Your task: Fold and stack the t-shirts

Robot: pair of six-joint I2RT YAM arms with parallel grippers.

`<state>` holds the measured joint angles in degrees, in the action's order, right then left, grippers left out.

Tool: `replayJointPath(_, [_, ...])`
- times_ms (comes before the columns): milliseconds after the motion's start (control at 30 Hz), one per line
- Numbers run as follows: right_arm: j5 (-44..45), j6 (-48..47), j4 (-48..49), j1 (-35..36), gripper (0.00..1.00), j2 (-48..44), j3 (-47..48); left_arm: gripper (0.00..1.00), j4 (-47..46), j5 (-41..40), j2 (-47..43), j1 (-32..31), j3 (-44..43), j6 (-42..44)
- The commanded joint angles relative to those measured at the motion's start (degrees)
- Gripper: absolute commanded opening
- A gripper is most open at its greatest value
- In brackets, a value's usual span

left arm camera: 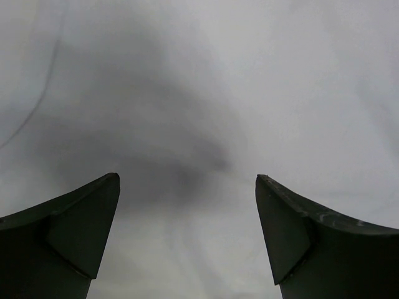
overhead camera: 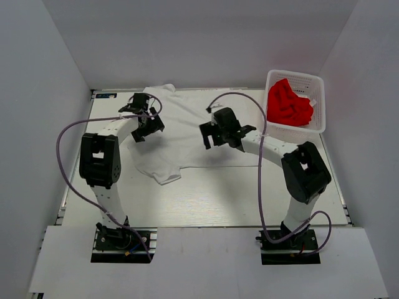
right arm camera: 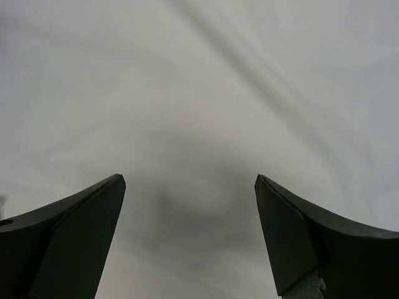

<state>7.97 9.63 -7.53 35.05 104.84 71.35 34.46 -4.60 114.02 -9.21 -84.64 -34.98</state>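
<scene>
Early stage: white t-shirt [overhead camera: 187, 146] lies unfolded on the bench [overhead camera: 249, 193]; left gripper [overhead camera: 148, 128] and right gripper [overhead camera: 222, 141] hover above it, jaws wide, empty. Red t-shirt [overhead camera: 288, 103] sits crumpled in the far-right basket [overhead camera: 296, 75].

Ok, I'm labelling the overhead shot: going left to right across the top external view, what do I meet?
First the left tool → right tool → red t-shirt in the basket. The white t-shirt spreads under both tools, so it has no place in the order.
</scene>
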Motion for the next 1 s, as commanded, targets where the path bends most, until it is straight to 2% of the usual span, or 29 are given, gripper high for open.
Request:
replayJointPath(0, [-7.0,-14.06,2.78,7.91,0.9,-5.78,0.37,1.0,0.61,-3.92,-13.6,0.77,5.85,-1.04])
replayJointPath(133, [-10.68,-16.65,2.7,16.61,0.9,-4.91,0.45,1.0,-1.93,-7.17,-23.37,0.78,16.77,-2.37])
replayJointPath(233, [-17.26,-15.96,5.77,20.76,0.9,-3.77,0.8,1.0,-4.92,-7.18,-25.86,1.3,22.05,-2.37])
replayJointPath(367, [-17.81,-15.43,9.73,26.55,0.9,-0.96,3.08,1.0,-9.93,-5.08,-21.85,1.3,22.69,-3.07])
replayJointPath(500, [-17.2,-14.2,10.52,31.48,0.89,2.74,5.81,1.0,-8.45,-2.43,-14.2,1.83,17.94,-3.6])
replayJointPath(533, [-16.76,-14.02,10.34,31.75,0.89,3.96,6.08,1.0,-8.44,-1.73,-13.39,1.83,17.93,-3.6])
replayJointPath(567, [-16.23,-14.02,10.17,32.27,0.85,5.1,6.95,1.0,-8.44,-1.12,-12.77,1.83,17.93,-3.6])
replayJointPath(900, [-8.23,-14.82,11.92,32.1,0.76,15.13,11.87,1.0,-10.81,-0.58,-11.19,1.83,21.27,-3.6])
replayJointPath(967, [-5.42,-13.85,12.36,32.01,0.7,16.89,12.14,1.0,-10.81,-0.58,-11.18,1.83,21.8,-3.6])
